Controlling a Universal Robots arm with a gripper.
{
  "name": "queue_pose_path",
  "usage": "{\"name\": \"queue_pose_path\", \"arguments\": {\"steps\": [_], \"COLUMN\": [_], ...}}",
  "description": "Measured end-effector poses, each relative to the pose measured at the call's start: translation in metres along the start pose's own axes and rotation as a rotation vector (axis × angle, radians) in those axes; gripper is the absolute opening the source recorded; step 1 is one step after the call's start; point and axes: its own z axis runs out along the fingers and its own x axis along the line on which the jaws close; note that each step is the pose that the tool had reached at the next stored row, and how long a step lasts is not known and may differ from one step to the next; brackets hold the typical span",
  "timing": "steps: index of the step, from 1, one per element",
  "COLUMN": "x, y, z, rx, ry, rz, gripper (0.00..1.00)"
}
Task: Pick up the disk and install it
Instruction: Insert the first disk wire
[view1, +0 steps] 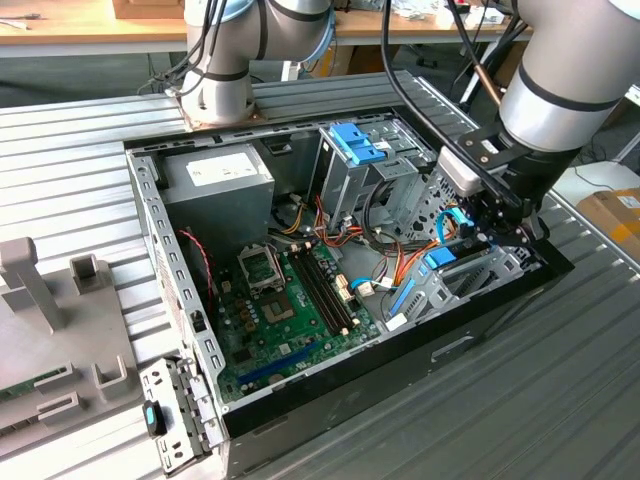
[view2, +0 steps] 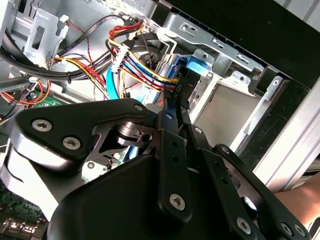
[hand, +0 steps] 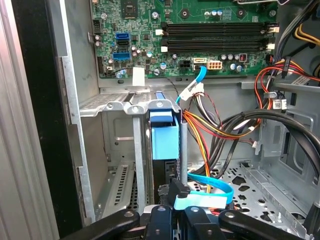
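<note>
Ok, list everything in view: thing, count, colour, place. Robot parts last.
Computer case: one, black and silver, open on the ribbed metal table.
Motherboard: one, green, on the case floor.
Power supply: one, grey, in the case's far corner at the exterior view's left.
Drive cage: one, silver with a blue latch, at the far side of the case.
Wire bundle: one, red, yellow, orange and black, between motherboard and bays.
Disk: one, light blue carrier showing, standing on edge in a bay slot at the exterior view's right.
Fixture: one, grey, on the table at the exterior view's left.
Arms: two, silver-grey, one over the case, one at its far edge.
Tool: one, black, at the disk's end.
</note>
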Motion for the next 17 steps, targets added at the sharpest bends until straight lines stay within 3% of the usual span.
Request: {"name": "queue_pose_path", "arguments": {"steps": [6,17], "x": [-0.0002,-0.0003], "y": [-0.0007,-0.0005], "z": [-0.0043,-0.0033], "rx": [0.0,0.0005], "ry": [-0.0003,0.0051], "rz": [0.0,0.004], "gripper": [0.16,0.16]}}
